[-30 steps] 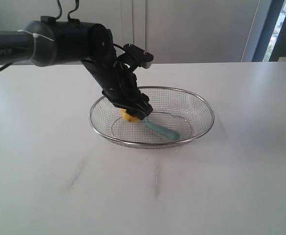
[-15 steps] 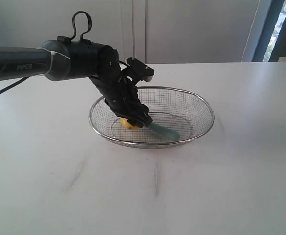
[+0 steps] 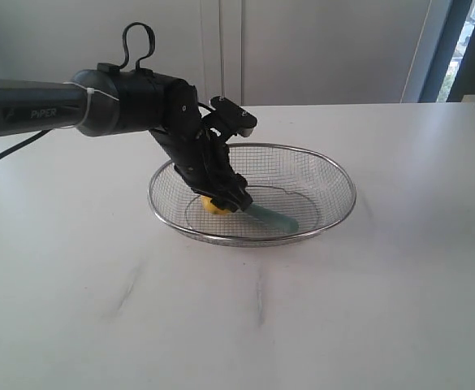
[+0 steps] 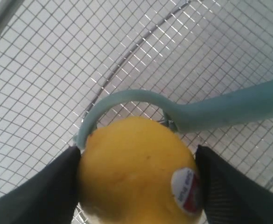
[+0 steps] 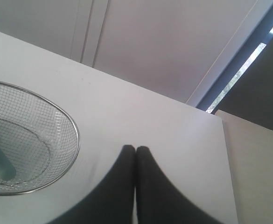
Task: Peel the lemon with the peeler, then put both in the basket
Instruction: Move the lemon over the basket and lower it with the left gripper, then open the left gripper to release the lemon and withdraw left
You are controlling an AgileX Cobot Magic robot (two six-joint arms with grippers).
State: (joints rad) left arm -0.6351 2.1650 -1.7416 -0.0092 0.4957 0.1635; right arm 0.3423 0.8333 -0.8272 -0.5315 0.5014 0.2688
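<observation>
The left claw (image 3: 226, 197), black and two-fingered on a dark arm, is clamped on the small round yellow lemon (image 4: 135, 175), with one finger (image 4: 52, 186) pressed to each flank. The right claw (image 5: 136, 186) has its fingers pressed together with nothing between them. The white table (image 3: 359, 309) carries the large shallow oval basket of silver wire mesh (image 3: 322, 172). Inside it lies the pale teal-green plastic peeler (image 3: 271, 216). In the exterior view its handle points toward 4 o'clock from the lemon, and its curved head arches just behind the fruit. The lemon sits low at about 8 o'clock of the basket's floor; whether it rests on the mesh cannot be told. A small red-and-white sticker (image 4: 187, 189) faces the left wrist camera.
</observation>
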